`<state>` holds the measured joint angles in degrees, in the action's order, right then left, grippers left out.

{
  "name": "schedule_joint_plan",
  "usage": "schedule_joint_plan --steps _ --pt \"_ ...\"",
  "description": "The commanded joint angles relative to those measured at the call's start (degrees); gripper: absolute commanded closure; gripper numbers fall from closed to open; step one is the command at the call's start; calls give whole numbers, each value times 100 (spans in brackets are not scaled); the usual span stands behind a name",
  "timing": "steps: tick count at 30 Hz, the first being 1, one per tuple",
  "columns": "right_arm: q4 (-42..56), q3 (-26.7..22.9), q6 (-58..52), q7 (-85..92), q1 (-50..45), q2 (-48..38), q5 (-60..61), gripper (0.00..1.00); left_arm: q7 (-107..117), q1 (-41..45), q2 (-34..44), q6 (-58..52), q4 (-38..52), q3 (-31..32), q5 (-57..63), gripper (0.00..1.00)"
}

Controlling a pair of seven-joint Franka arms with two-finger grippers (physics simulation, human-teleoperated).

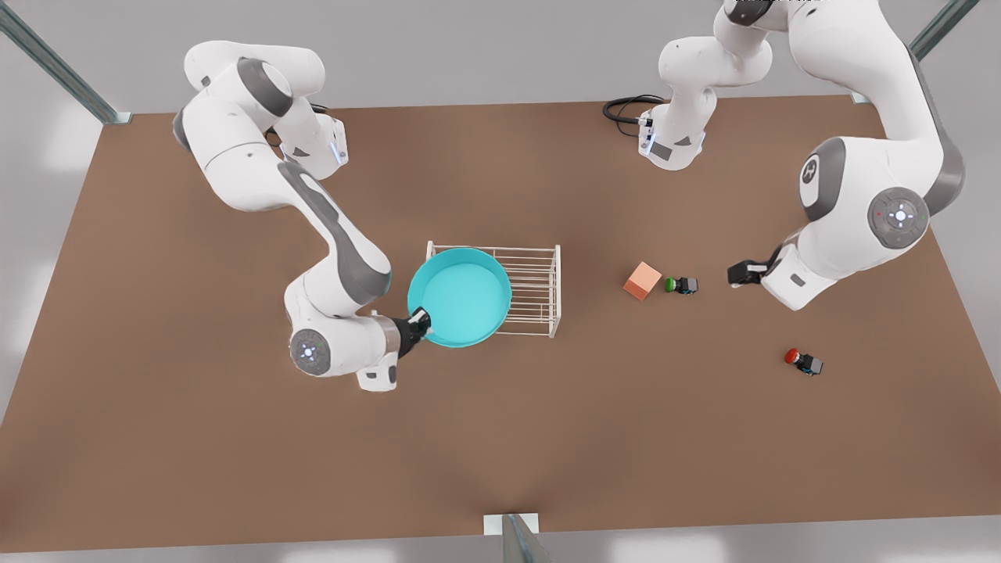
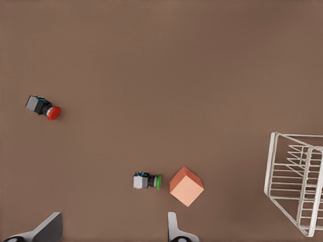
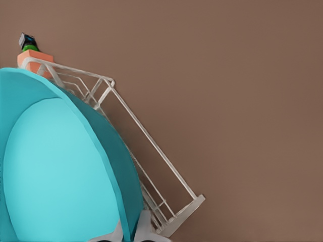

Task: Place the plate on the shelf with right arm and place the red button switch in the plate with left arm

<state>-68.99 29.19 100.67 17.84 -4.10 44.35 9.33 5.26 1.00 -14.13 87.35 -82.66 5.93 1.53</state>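
the plate [image 1: 461,297] is over the shelf [image 1: 532,289] near the table's [image 1: 195,438] middle, overhanging the rack's end toward the front view's left, with the right gripper [image 1: 421,322] clamped on its rim, so the first placement looks nearly done but not released; the red button switch [image 1: 802,361] lies untouched toward the table's edge at the front view's right; the left gripper [image 1: 739,274], fingers apart, hovers well apart from it, nearer the green switch [image 1: 680,285] and orange cube [image 1: 643,281]; picking and dropping the switch remains.
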Motion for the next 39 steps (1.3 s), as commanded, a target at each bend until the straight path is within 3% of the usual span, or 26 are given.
schedule_joint_plan --steps 1,4,6,9,11,15,16,17,21,25,27,29,30,32,34,37,39 --pt "-26 -1 260 -1441 -170 4 -116 79 10 -12 -90 28 92 -5 31 0" --pt "-158 -1 550 -1529 -416 12 -107 79 -25 -21 -169 309 92 -22 23 0" --pt "-167 -1 673 -1564 -539 48 -107 79 53 23 -712 756 101 -40 461 0" --pt "-360 -10 858 -1564 -592 48 -116 79 694 -160 -2312 2294 857 -716 436 0" --pt "-404 -1 875 -1564 -592 48 -195 79 906 -302 -2656 2796 795 -1269 -540 0" --pt "-404 -1 902 -1564 -644 48 -186 79 1592 -478 -3104 3517 760 -1543 -733 0" --pt "-404 -1 902 -1581 -644 48 -169 43 1951 -486 -3113 3666 681 -1551 -733 0" --pt "-404 -1 893 -1590 -627 39 -186 0 2470 -513 -3140 3754 681 -1551 -733 0" --pt "-404 26 849 -1582 -592 -5 -177 0 3147 -829 -3122 4351 145 -1560 -733 0" --pt "-396 52 366 -1538 -126 -567 -125 0 3112 -987 -3025 4545 -216 -1560 -716 0" --pt "-396 17 -407 -1538 348 -989 -186 0 3104 -1075 -3078 4800 -321 -1552 -716 0" --pt "-404 -18 -1479 -1590 981 -1429 -1170 0 2726 -1084 -3104 4809 -391 -1560 -707 0" --pt "-404 -141 -1769 -1590 1244 -1473 -1223 0 2690 -1110 -3104 4809 -435 -1552 -724 0" --pt "-387 -1038 -2034 -1538 1491 -1403 -1601 0 2690 -1110 -3210 4809 -462 -1551 -733 0" --pt "-273 -1283 -2051 -1353 1518 -1551 -1856 0 2699 -1110 -3315 4818 -453 -1552 -751 0" --pt "-527 -1803 -2227 -1371 1377 -2659 -1795 0 2673 -1110 -3324 4783 -514 -1551 -751 0" --pt "-1002 -2004 -2253 -1432 1245 -3344 -1637 0 2673 -1110 -3324 4783 -514 -1551 -751 21"
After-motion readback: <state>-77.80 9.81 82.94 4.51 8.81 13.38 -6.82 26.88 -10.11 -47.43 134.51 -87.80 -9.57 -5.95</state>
